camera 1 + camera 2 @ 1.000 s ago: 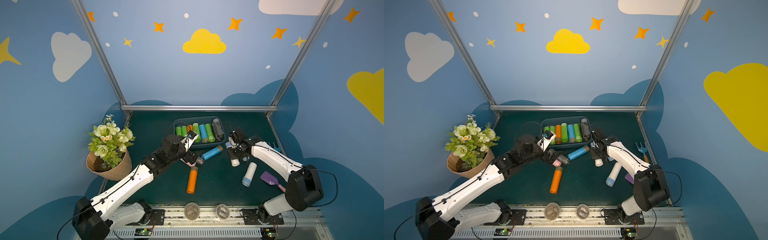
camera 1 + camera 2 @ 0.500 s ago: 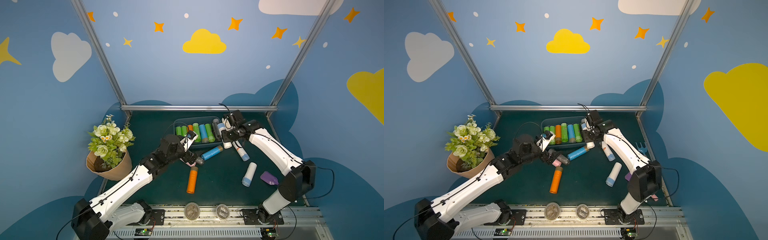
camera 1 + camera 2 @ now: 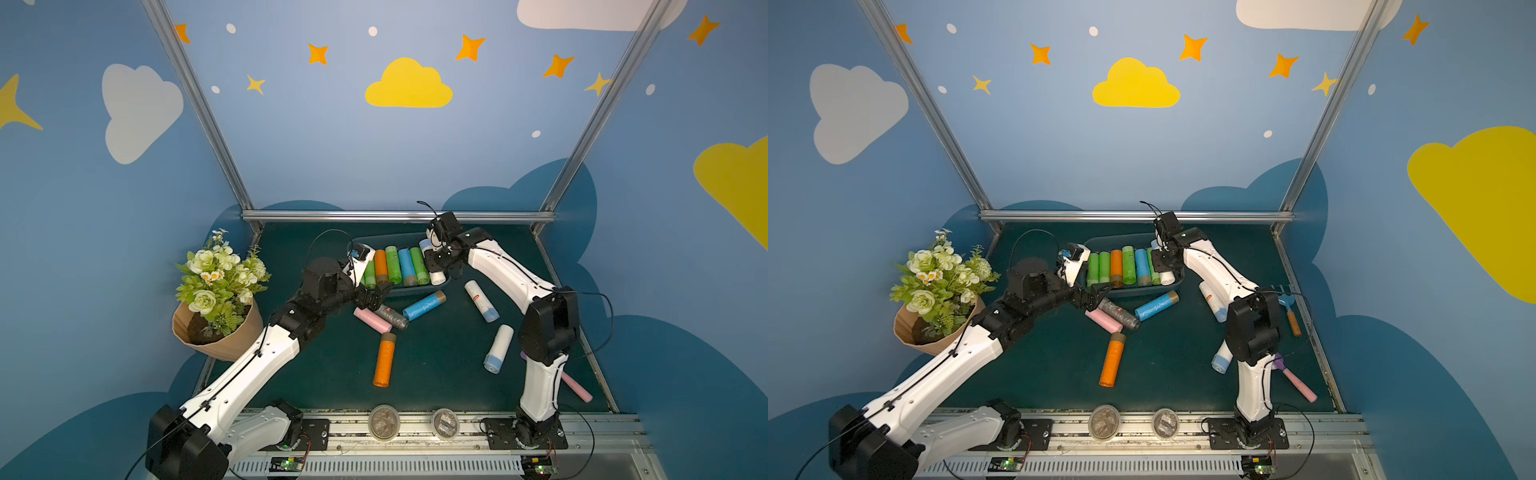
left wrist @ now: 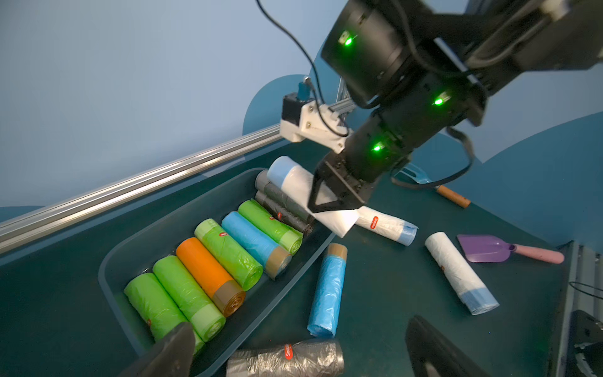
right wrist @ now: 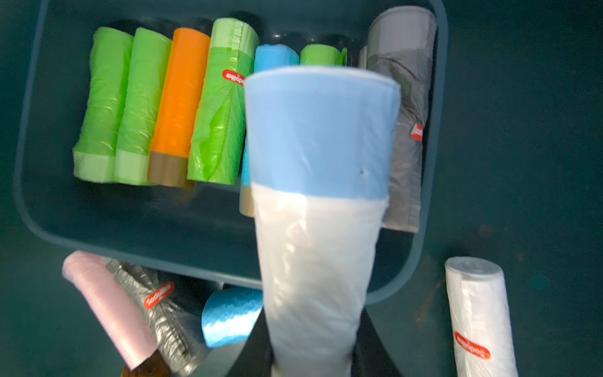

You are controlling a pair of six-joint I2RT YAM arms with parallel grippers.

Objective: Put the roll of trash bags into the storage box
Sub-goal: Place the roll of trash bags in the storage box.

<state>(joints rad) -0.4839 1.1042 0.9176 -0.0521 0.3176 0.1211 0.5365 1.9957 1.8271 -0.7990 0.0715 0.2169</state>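
Lifted off the tabletop (image 3: pixel 436 353), a white roll (image 5: pixel 319 196) is hanging over the storage box (image 4: pixel 195 202), clamped in the right jaws, awaiting release; left jaws gaping.

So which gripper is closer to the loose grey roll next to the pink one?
Right. The left gripper is open high above the table, in front of the storage box. The right gripper is nearer the grey roll, over the box, shut on a white roll.
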